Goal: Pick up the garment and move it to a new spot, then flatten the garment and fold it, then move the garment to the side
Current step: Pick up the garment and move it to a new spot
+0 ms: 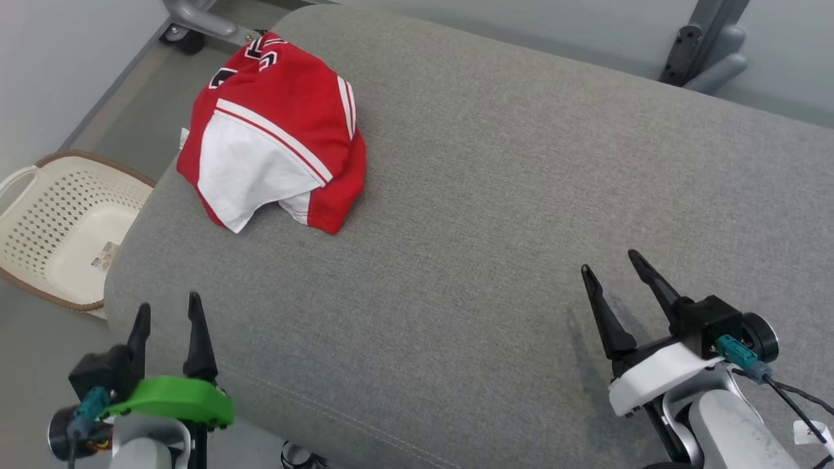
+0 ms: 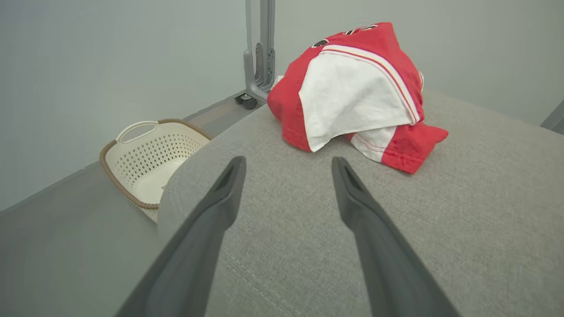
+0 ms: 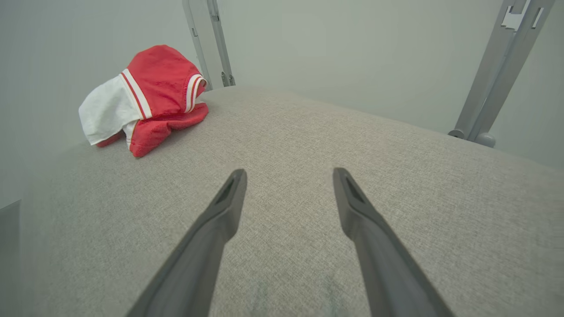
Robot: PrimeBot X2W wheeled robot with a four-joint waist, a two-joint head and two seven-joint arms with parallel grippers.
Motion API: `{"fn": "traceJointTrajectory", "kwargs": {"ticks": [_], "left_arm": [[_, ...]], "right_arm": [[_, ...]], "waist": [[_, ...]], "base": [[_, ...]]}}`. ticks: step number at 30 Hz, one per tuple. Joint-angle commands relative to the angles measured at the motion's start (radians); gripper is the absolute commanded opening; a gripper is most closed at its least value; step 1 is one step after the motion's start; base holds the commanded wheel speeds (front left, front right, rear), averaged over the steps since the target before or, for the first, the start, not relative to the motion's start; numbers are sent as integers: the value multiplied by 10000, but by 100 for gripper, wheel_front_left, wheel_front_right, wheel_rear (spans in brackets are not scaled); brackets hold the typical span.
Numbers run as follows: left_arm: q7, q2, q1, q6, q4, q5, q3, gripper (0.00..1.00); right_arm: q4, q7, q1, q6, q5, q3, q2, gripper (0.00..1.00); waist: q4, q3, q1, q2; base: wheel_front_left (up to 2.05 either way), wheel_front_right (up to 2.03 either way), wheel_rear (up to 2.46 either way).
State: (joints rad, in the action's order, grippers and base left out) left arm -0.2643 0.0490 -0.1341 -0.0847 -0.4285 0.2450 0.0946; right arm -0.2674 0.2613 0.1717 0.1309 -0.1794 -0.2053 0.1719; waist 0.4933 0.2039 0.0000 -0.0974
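A red and white garment [image 1: 273,130] lies bunched in a heap at the far left corner of the grey padded surface [image 1: 495,195]. It rises ahead of my left gripper [image 2: 288,165] as a mound [image 2: 352,88] and sits far off to the left in the right wrist view [image 3: 141,99]. My left gripper [image 1: 168,307] is open at the near left edge of the pad, well short of the garment. My right gripper [image 1: 609,264] is open over the near right part of the pad, with nothing between its fingers [image 3: 288,176].
A cream perforated basket [image 1: 62,228] stands on the floor left of the pad. Grey metal frame legs [image 1: 707,45] rise behind the pad at the far right and far left [image 1: 195,19]. The floor drops away beyond the pad's rounded left edge.
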Motion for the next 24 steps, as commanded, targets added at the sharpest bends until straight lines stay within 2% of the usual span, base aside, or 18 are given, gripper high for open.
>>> {"fn": "traceJointTrajectory", "kwargs": {"ticks": [1, 6, 13, 18, 24], "left_arm": [[-3, 30, -558, -114, -118, -197, 142, 100], [-2, 407, -1853, -325, -691, -618, 545, 100], [-2, 1294, -3517, -457, -1887, -839, 714, 100], [-2, 1850, -4548, -459, -2777, -553, 580, 100], [0, 2441, -5464, -466, -4060, 257, -156, 100]], "right_arm": [[66, 21, 172, -3, 34, 36, 169, 100], [138, 21, 283, -3, -19, 25, 578, 100], [303, 21, 406, -3, -55, -62, 876, 100], [358, 21, 535, -3, -76, -182, 931, 100], [353, 21, 632, -3, -119, -288, 997, 100]], "waist": [[-642, 657, 0, 0], [-1110, 1177, 0, 0], [-1593, 1669, 0, 0], [-1844, 1933, 0, 0], [-2098, 2239, 0, 0]], "base": [[0, 0, 0], [0, 0, 0], [0, 0, 0], [0, 0, 0], [0, 0, 0]]}}
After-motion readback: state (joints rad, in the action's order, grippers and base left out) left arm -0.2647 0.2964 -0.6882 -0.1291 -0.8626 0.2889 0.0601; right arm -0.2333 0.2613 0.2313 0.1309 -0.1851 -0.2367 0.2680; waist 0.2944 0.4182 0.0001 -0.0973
